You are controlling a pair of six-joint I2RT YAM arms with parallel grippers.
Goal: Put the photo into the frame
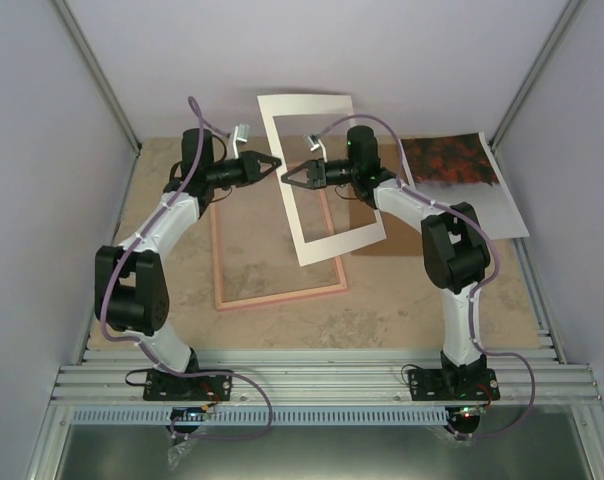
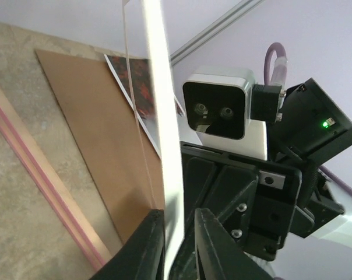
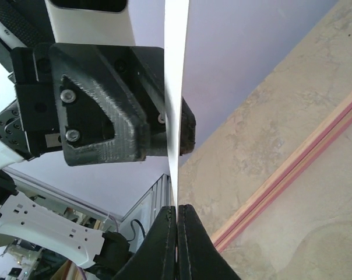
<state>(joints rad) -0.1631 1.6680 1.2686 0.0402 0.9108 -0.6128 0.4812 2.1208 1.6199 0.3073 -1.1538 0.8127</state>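
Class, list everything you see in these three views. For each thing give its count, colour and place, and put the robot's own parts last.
white rectangular mat board with a window cut-out: one, white, held off the table between the two grippers
thin pink rectangular picture frame: one, pink, flat on the table, left of centre
brown cardboard backing board: one, brown, flat on the table under the right arm
white-bordered paper photo: one, dark red-orange print, face up, back right, beside the board
tan marbled table: one
left gripper: one, black, fingers either side of the mat's left strip
right gripper: one, black, shut on that same strip, opposite
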